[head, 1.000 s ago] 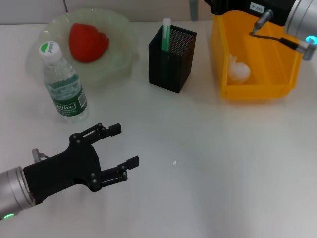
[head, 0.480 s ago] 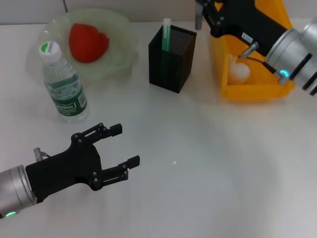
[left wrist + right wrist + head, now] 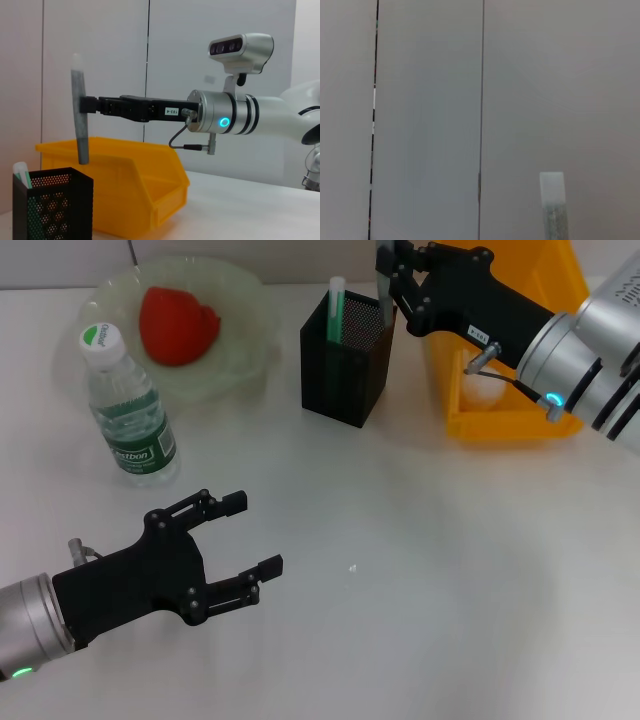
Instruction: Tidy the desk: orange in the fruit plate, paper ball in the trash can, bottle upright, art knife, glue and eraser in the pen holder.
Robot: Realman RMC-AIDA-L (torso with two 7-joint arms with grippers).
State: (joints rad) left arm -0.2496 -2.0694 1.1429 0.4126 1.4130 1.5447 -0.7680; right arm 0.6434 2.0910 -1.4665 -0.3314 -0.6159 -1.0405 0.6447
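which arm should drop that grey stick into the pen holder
Right. The right gripper already grips the grey stick upright just above the pen holder. The left gripper hangs open and empty over the near table, far from the holder.

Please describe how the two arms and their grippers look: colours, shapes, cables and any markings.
Both arms are silver-grey cylinders ending in matte black grippers. The left gripper has slim linkage fingers with visible bolts; a green light glows on its wrist. The right gripper has a white label with small print, a thin black cable looping into a metal plug, a cyan ring light, and a silver camera above.
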